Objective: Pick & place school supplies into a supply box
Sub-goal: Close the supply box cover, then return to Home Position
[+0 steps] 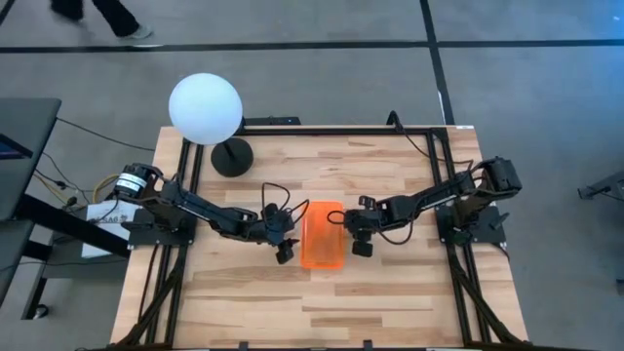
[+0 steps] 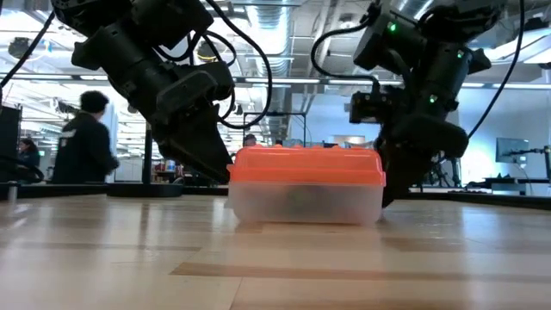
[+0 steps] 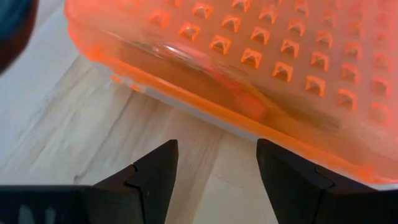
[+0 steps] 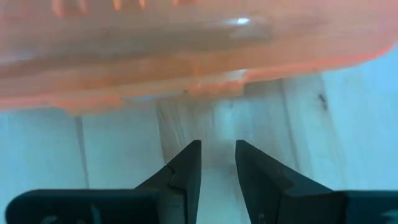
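Two hands flanking the closed box at the table's middle
The left hand (image 1: pixel 284 252) is spreading wide, the right hand (image 1: pixel 362 244) is nearly pressed together, empty; the orange-lidded box (image 1: pixel 322 235) is looking light, stiff, slick-walled, best gripped under its lid rim

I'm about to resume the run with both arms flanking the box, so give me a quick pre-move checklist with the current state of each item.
1. Orange lid seated on the supply box: ok, it sits level on the clear base.
2. Left gripper empty, jaws open: ok, only bare table shows between them.
3. Right gripper empty: ok, jaws narrowly apart with nothing between them.
4. Both grippers apart from the box: cannot tell; each is close beside a long side.
5. Loose school supplies left on the table: ok, none visible.
6. Supplies inside the box: cannot tell; the walls are cloudy.
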{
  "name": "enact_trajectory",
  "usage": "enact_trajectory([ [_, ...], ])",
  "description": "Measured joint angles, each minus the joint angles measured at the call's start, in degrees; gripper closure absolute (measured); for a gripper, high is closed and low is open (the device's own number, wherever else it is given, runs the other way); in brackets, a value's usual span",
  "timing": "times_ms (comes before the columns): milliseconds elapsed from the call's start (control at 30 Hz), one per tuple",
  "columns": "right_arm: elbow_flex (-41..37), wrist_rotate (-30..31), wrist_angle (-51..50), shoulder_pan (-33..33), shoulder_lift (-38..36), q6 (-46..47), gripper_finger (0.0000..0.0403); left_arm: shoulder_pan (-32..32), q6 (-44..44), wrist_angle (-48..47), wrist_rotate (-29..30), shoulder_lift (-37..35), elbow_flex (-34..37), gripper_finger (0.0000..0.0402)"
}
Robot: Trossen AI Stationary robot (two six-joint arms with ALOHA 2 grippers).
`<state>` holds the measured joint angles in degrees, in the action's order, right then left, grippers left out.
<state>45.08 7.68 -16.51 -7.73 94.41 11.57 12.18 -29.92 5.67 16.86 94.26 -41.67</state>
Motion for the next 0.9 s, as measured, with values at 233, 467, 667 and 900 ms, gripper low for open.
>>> enact_trajectory([
  [233, 0.0, 2.44, -0.88, 1.1, -4.12, -0.48, 0.0311, 1.55, -1.5, 2.14, 0.12, -0.07, 0.09, 0.0187],
  [467, -0.02, 2.84, -3.65, 2.25, -8.59, -0.6, 0.0311, 2.58, -3.8, 2.25, 0.23, -0.12, 0.09, 0.0187],
  [667, -0.07, 1.45, -6.63, 0.57, -17.26, -1.11, 0.0311, 2.91, -4.76, 2.4, -0.11, -5.34, -0.85, 0.0187],
  [900, -0.04, 1.34, -6.37, -1.31, -31.48, 4.43, 0.0311, 1.7, -1.12, 1.47, 0.17, -15.3, -4.07, 0.0187],
])
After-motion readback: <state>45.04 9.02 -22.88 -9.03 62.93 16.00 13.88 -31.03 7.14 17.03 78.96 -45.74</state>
